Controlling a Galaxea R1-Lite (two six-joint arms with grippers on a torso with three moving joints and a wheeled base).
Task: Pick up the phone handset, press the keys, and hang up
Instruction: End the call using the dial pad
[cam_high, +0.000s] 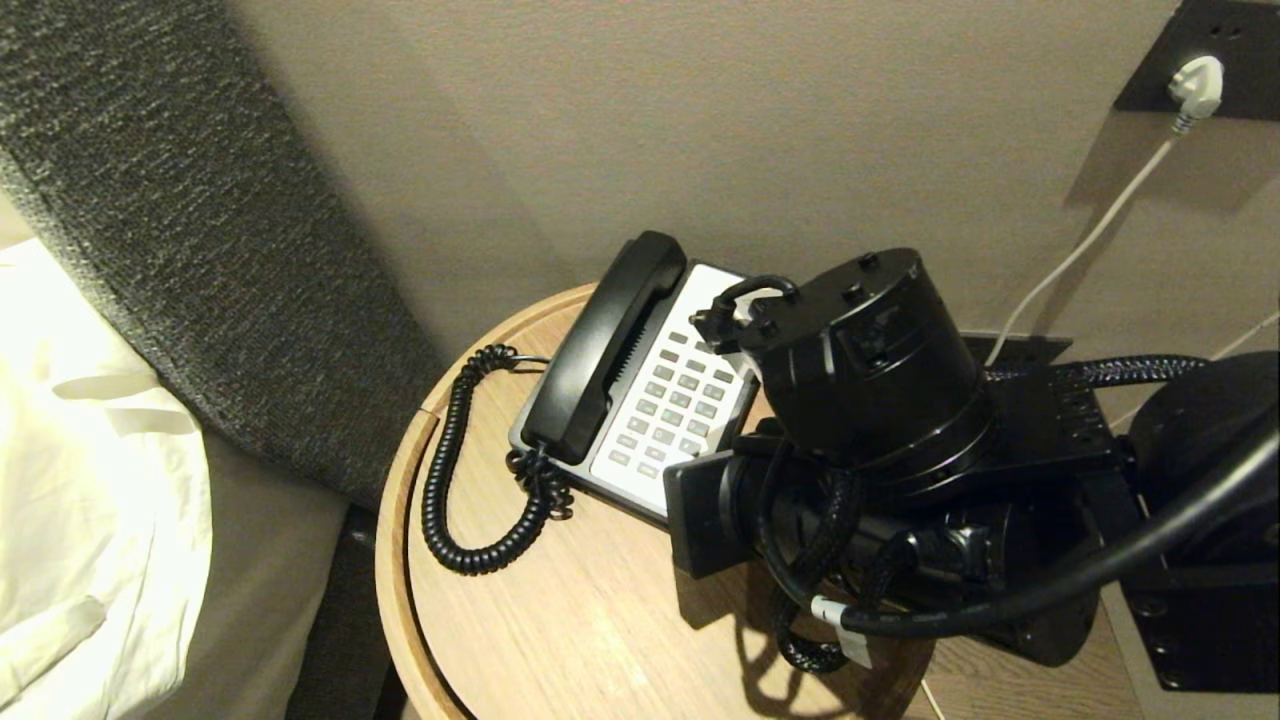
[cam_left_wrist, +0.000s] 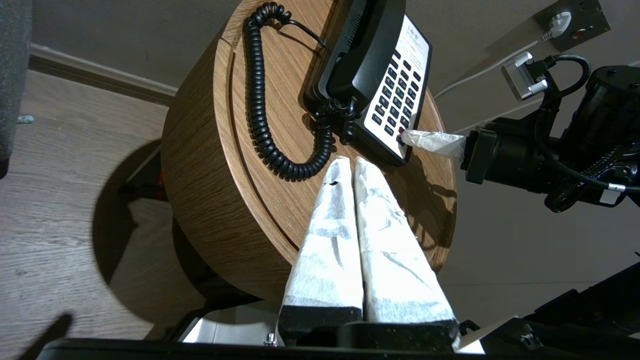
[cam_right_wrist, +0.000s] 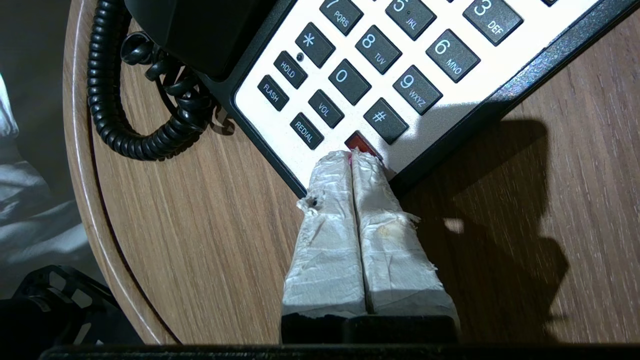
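Right gripper (cam_right_wrist: 351, 156), fingers together, touches red key (cam_right_wrist: 361, 142) at keypad's edge.

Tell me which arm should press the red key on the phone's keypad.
Right. The right gripper, fingers shut, has its tips at the red key on the phone. The left gripper, also shut, hovers over the table, short of the keypad.

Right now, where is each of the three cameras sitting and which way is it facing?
Head view: high on the robot, looking down at the round wooden table and black phone handset on its cradle; the right arm fills the right side.
Left wrist view: behind the shut left gripper, off the table's edge, facing the phone.
Right wrist view: behind the shut right gripper, tips at the red key.
Shared: the black coiled cord shows in all three.
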